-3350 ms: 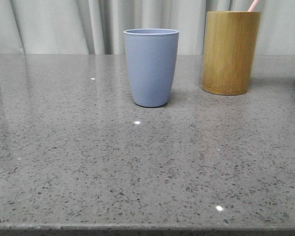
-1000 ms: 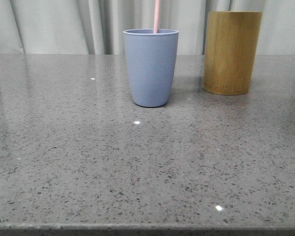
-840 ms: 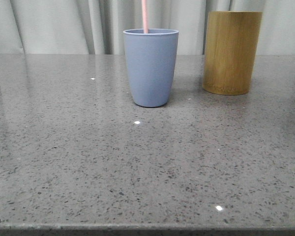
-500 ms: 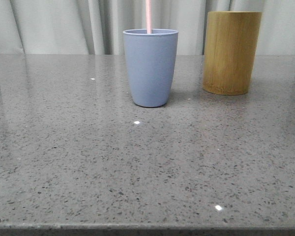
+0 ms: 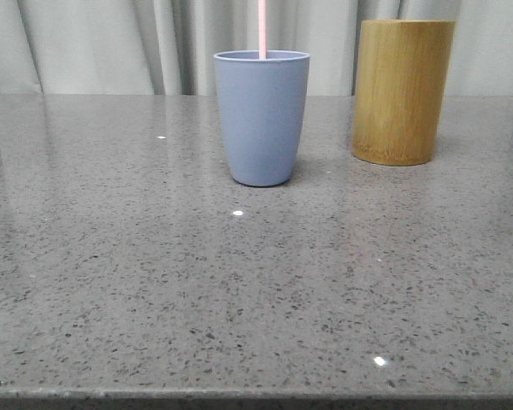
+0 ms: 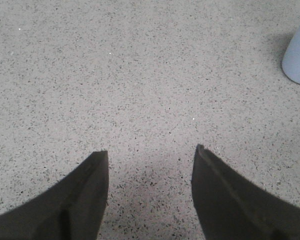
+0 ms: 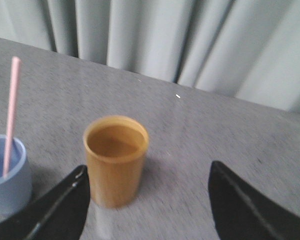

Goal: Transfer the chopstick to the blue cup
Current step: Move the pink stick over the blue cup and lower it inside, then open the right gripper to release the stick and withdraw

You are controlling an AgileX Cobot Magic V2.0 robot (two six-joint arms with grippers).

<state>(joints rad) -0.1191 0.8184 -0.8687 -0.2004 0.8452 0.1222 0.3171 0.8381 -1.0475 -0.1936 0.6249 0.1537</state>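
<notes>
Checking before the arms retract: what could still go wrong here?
1. The chopstick stands tall out of the blue cup, well above its rim; a passing arm could catch it and tip the cup.
2. The right pincer is open, with the bamboo holder close in front of it; a low retract might knock the holder.
3. The left pincer is open low over the table, risking a scrape.

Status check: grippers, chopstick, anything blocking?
Left gripper open, empty, over bare table. Right gripper open, empty, facing bamboo holder. Chopstick standing in blue cup. Nothing in the way.
</notes>
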